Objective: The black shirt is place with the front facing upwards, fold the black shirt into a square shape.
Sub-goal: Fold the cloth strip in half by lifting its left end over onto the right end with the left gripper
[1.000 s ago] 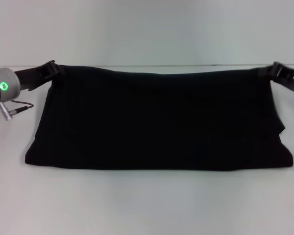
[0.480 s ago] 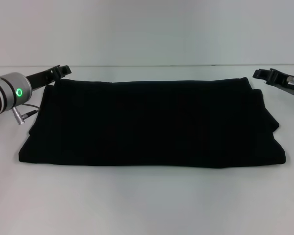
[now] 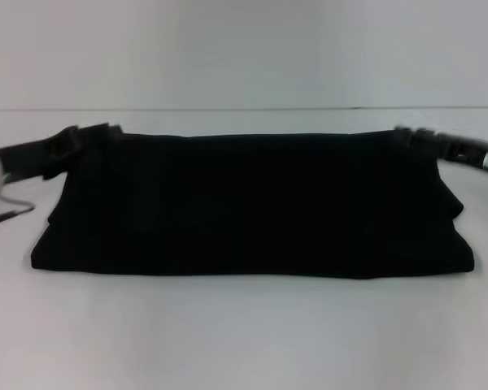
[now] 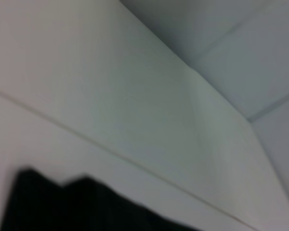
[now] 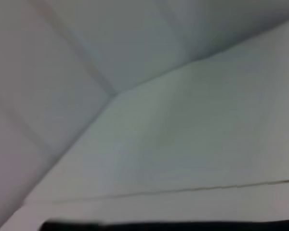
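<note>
The black shirt (image 3: pixel 252 203) lies folded into a wide flat band across the white table (image 3: pixel 244 333), plain black side up. My left gripper (image 3: pixel 104 131) is at the shirt's far left corner, blurred by motion. My right gripper (image 3: pixel 408 135) is at the far right corner, also blurred. Whether either one touches the cloth cannot be made out. The left wrist view shows an edge of the black shirt (image 4: pixel 86 207) low in the picture. The right wrist view shows only a thin strip of the shirt (image 5: pixel 183 225). No fingers appear in either wrist view.
The white table continues past a seam just beyond the shirt. A cable loop (image 3: pixel 8 213) hangs from my left arm beside the shirt's left side. Bare table surface stretches in front of the shirt.
A second ago both grippers held the far corners raised. They then let the cloth down and moved slightly inward. Now both have moved back to the far corners.
</note>
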Controlling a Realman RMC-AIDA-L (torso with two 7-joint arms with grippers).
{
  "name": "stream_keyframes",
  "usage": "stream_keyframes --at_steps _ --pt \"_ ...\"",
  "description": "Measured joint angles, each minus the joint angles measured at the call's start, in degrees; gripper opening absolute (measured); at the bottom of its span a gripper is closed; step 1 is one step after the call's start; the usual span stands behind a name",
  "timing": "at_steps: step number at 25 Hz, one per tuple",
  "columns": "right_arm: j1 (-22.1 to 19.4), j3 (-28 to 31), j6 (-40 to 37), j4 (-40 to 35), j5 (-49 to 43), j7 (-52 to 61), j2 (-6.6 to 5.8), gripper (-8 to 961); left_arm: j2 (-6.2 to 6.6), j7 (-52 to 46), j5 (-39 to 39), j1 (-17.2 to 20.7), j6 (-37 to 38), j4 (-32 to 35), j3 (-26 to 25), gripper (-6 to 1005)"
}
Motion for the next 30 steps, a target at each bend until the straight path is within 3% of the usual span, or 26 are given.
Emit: stream_keyframes --at_steps 5,8,12,16,30 --pt "-3.42 -0.49 -12.45 -0.08 -0.56 -16.05 0.49 777 1.85 -3.57 -0.96 7.65 13.55 2.9 -0.13 673" --pt "-5.54 -0.46 -16.18 -0.03 -0.54 -25.1 1.86 833 2.97 -6.36 -0.95 10.84 16.53 3.0 -0.05 690" --pt "-6.77 -0.81 -16.84 0.57 -2.12 -30.86 3.27 908 3.4 -9.14 -0.86 14.27 17.99 3.15 0.04 803" --pt "-6.8 -1.19 -16.65 0.76 -5.01 -32.76 3.9 946 3.16 -10.84 0.6 14.86 16.95 2.68 0.42 890" --pt "-7.31 -1.63 -16.26 1.68 -7.21 -35.95 4.24 947 2.81 -16.87 5.48 13.7 9.35 1.86 1.86 834"
